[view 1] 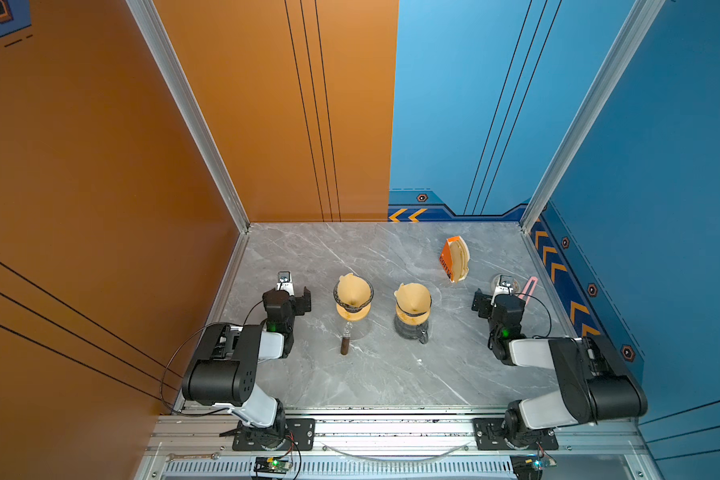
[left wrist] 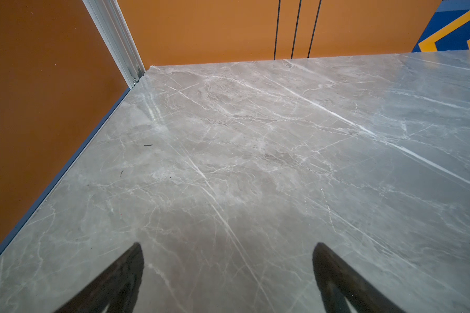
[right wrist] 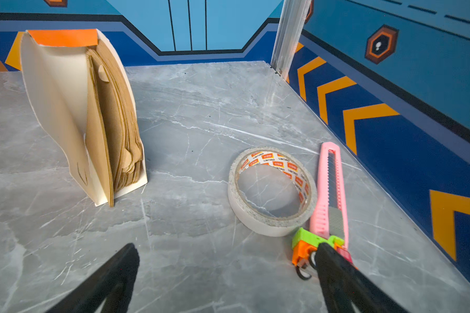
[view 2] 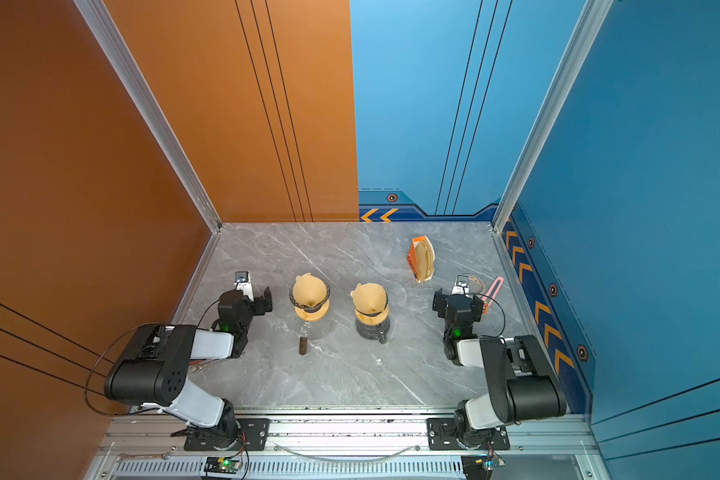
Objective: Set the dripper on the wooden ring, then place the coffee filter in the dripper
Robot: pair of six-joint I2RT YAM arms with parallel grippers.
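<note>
Two drippers stand mid-table in both top views. The left dripper (view 1: 352, 312) has a wooden base and holds a brown coffee filter (view 1: 352, 291). The right dripper (view 1: 412, 318) sits on a glass carafe (view 1: 410, 331) and holds another filter (view 1: 412, 297). An orange pack of folded filters (view 1: 454, 258) (right wrist: 106, 116) stands upright at the back right. My left gripper (view 1: 292, 293) (left wrist: 228, 252) is open over bare table, left of the left dripper. My right gripper (view 1: 501, 293) (right wrist: 227, 252) is open and empty, near the pack's front right.
A tape roll (right wrist: 255, 219) and a pink box cutter (right wrist: 330, 189) lie by the right wall, close to my right gripper; a small orange-green piece (right wrist: 304, 241) touches one fingertip's edge in view. A brown handle (view 1: 344, 345) lies in front of the left dripper.
</note>
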